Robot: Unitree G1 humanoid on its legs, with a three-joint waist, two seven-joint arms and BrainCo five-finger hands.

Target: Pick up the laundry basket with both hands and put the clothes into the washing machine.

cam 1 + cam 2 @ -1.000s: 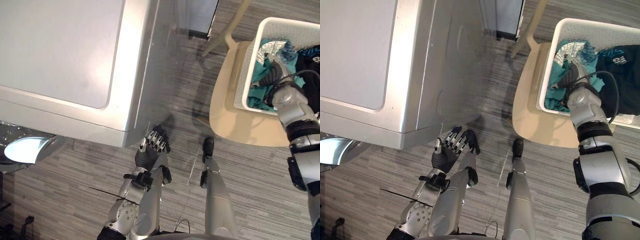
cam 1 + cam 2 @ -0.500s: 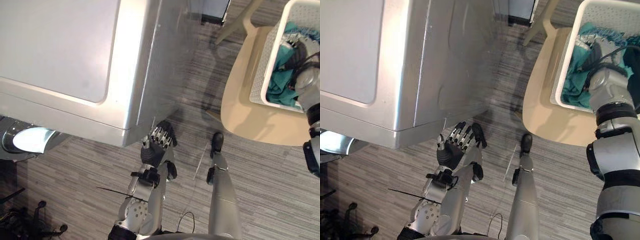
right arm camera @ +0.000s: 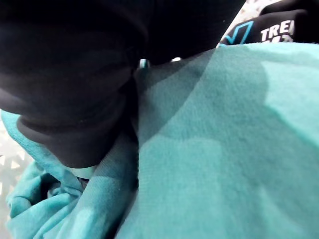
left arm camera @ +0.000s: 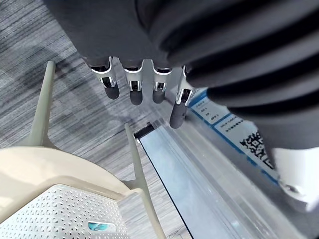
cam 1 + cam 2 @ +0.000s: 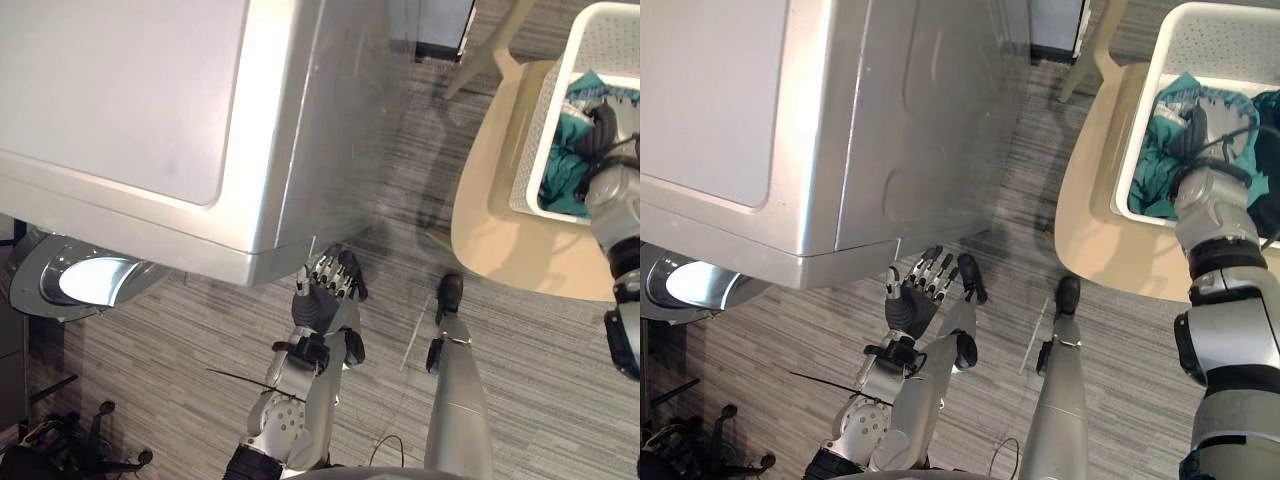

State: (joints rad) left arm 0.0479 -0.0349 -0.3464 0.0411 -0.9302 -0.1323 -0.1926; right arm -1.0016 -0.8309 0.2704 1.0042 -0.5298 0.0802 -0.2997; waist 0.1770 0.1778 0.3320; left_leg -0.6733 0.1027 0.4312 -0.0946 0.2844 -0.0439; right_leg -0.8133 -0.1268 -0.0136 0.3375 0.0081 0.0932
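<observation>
While the laundry basket (image 5: 1145, 150) sits on the beige chair (image 5: 1090, 220) to the robot's right, well apart from the washing machine (image 5: 740, 120), neither hand is placed on its rim. Right hand (image 5: 1195, 128) is sunk into the teal clothes (image 5: 1160, 170) inside the basket, beside a dark garment (image 5: 1270, 110); its fingers are hidden by cloth, so whether they grip cannot be told. Left hand (image 5: 915, 300) hangs low by the machine's front corner, fingers straight and spread, holding nothing. Assessment: the basket is rigid perforated plastic, likely light even when loaded, with smooth walls that may slip. It is best taken at the top rim on two opposite sides, one hand each, to keep it level. Contents are soft, limp fabric, light, not fragile, liable to trail or snag; they should be gathered in a bunch rather than lifted by an edge. The machine's round door (image 5: 90, 280) stands open.
</observation>
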